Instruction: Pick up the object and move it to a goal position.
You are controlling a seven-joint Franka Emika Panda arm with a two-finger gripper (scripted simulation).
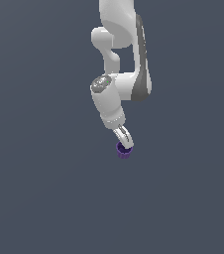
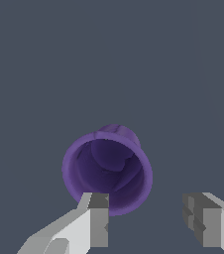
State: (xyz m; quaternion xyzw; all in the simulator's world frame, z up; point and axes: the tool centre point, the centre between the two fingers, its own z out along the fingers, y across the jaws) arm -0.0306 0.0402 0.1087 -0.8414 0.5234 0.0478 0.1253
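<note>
The small purple cup [image 2: 107, 169] is seen on the flat grey floor [image 1: 39, 198], directly under the tip of the arm [image 1: 119, 64] in the exterior view, and no lift is judged to have been made: the pick-up looks to be at the approach stage, with grasping, raising and carrying to the goal all left to do. The gripper [image 2: 146, 221] is held just above the cup with its fingers spread wide apart, and nothing is pinched between them. In the wrist view one fingertip [image 2: 98, 218] is laid over the cup's rim while the other stands clear to the side, so the cup is judged to be off-centre in the gap rather than squarely between the jaws. No goal marker is shown in either view, so the target spot cannot be placed. Whether the near fingertip touches the rim or merely hangs over it cannot be told. In the exterior view the cup is tiny and partly covered by the fingers, and its ridged wall is barely made out.
</note>
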